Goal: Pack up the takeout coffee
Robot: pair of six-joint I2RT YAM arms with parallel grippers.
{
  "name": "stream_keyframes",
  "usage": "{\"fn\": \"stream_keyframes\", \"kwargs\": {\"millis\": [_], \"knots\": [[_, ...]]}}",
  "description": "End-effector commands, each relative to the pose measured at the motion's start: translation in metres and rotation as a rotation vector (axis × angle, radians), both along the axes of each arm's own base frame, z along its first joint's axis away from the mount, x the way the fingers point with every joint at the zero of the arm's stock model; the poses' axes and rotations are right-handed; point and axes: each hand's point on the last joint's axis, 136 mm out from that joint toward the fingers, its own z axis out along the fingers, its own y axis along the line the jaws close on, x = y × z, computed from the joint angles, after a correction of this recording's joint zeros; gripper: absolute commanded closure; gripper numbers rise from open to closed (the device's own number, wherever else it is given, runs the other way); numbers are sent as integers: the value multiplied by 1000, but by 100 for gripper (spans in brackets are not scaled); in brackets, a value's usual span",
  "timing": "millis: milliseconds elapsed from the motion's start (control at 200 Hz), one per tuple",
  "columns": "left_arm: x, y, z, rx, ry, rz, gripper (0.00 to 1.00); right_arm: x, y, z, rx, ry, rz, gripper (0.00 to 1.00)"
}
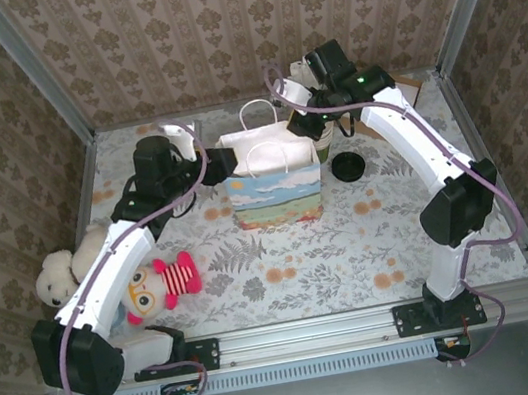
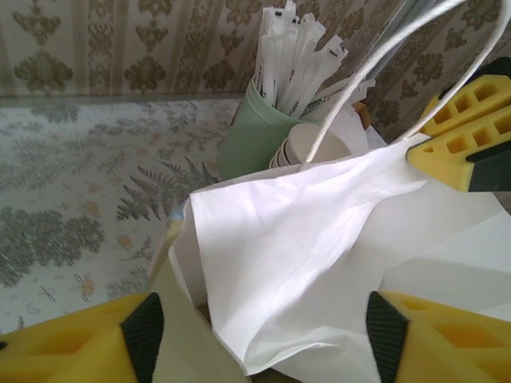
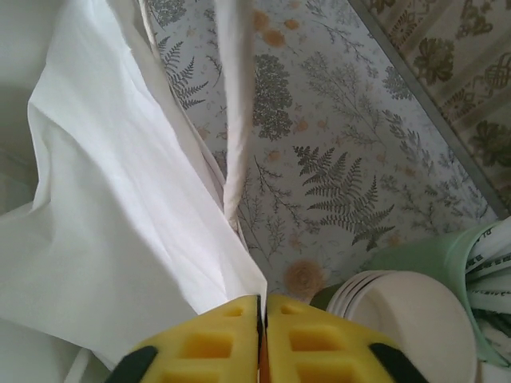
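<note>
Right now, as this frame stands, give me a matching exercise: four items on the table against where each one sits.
Items:
1. flat black disc
2. gift bag
3. white teddy bear
4. cup of wrapped sticks

Places:
A. far left, beside the striped doll
B. right next to the stacked cups
C. centre, standing upright
D. right of the bag, apart from it

Pairs: 1-D, 2-C, 3-A, 4-B

White arms (image 1: 114, 268), black joints (image 1: 458, 206), purple cables (image 1: 67, 377) (tool fingers (image 3: 200, 343) yellow, honeycombed).
</note>
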Motion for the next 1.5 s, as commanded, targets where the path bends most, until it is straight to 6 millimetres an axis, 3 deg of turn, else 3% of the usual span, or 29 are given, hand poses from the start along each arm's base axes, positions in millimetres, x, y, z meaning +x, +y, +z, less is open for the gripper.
{"fn": "stream_keyframes", "kwargs": {"millis": [0,130,175,245,300,440,550,640,680,765,815,890,960,1110,1250,1355,1495], "knots": [[-6,-10,-7,-53,78,-23,36,-12,-4,12,-33,-20,24,95],[-6,-15,0,-86,68,-38,44,-14,-2,16,-51,-48,35,100],[-13,-27,-1,-90,76,-64,45,-14,0,17,-56,-62,39,100],[-14,-32,-1,-106,91,-73,47,-11,1,20,-88,-103,28,78],[-15,-36,-1,-108,96,-81,48,-11,3,21,-108,-132,37,74],[-14,-36,-3,-74,94,-56,53,-13,2,27,-109,-162,42,88],[-12,-35,-3,-69,94,-34,58,-19,4,32,-105,-171,60,93],[-11,-38,-3,-71,93,-20,62,-30,9,25,-103,-139,96,93],[-10,-40,-4,-66,92,-18,62,-32,10,18,-108,-122,103,86],[-8,-42,-11,-33,102,-11,56,-23,9,-2,-146,-129,58,59],[-5,-40,-15,-12,114,6,55,-15,9,-15,-183,-153,29,51],[-2,-38,-20,0,120,25,58,-6,12,-25,-221,-199,9,47],[0,-37,-20,-6,124,39,59,-4,13,-16,-199,-212,-3,44],[3,-35,-21,-7,128,63,61,-22,-3,31,-110,-256,-34,31],[5,-34,-27,4,144,76,63,-39,-23,39,-13,-211,-62,21],[5,-35,-25,-3,144,78,64,-39,-31,28,5,-197,-94,24],[5,-34,-21,-10,138,80,64,-47,-18,7,37,-97,-51,55]]}}
